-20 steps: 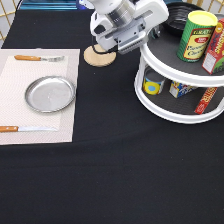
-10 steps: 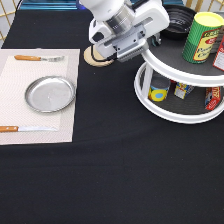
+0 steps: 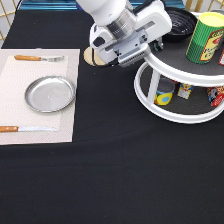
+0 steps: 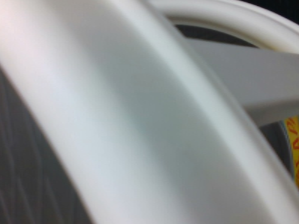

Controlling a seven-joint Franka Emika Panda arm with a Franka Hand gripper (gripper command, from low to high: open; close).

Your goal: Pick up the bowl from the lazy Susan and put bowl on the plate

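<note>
At the exterior view's bottom the black cloth-covered desk (image 3: 110,180) lies bare. Farther up on the exterior view's left sits a pale rectangular placemat (image 3: 20,100), and on it a wooden-handled knife (image 3: 25,129), then the round shiny silver metal plate (image 3: 50,93) with nothing on it, then a wooden-handled fork (image 3: 39,58) near the mat's far edge. None of these has shifted since the earlier frames.

On the exterior view's right stands the large white two-tier lazy Susan (image 3: 165,111) with dark grey shelves; small cans (image 3: 165,92) stand on its lower shelf, and a green cylindrical can with a yellow lid (image 3: 204,37) on the upper one. In the wrist view a broad white rim of the lazy Susan (image 4: 153,115) fills nearly everything.

A small round wooden disc (image 3: 91,56) lies on the desk beside the mat's far corner, partly hidden by the arm. The white tool (image 3: 150,42) hangs at the near-left rim of the upper shelf; a second ago it was a little farther off, so it has moved toward the exterior view's bottom. Its fingers are mostly hidden by its own body, so I cannot tell how far it is open, but it holds nothing.

Farthest off, the round glossy black bowl (image 3: 181,22) rests on the upper shelf just behind the tool, a little nearer than it was before
</note>
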